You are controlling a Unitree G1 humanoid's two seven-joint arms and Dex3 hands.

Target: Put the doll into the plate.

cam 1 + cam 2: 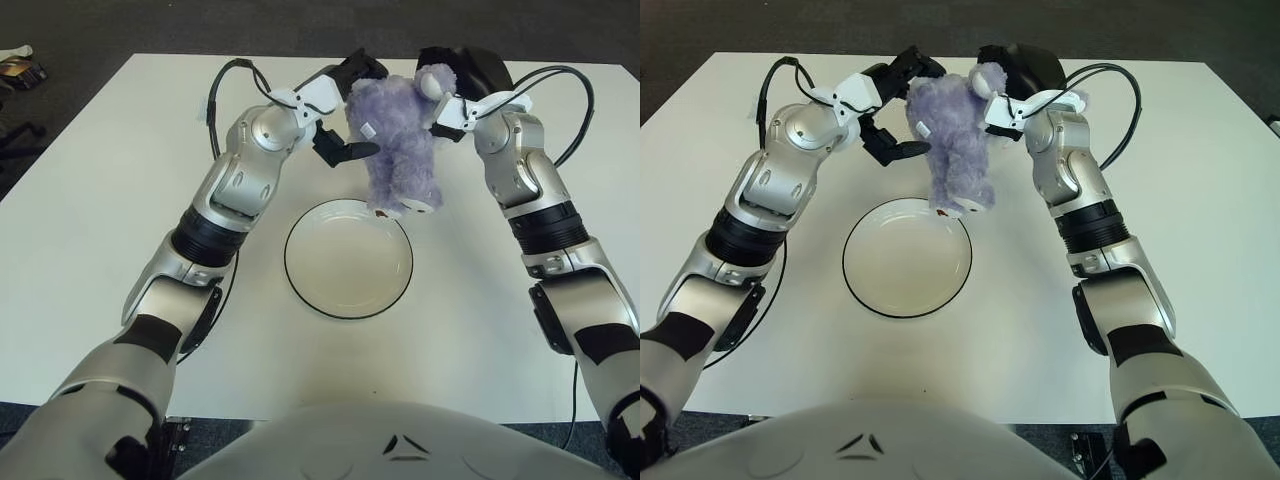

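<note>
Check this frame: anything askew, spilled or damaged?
Nothing stands out. The purple doll is held in the right hand, its feet over the far rim of the empty plate on the white table.

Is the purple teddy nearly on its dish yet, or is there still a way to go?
Partly. Done: the doll is picked up, gripped by the right hand. In hand: it hangs upright with its feet by the plate's far rim. Left: bringing it over the plate's middle, lowering it and letting go.
</note>
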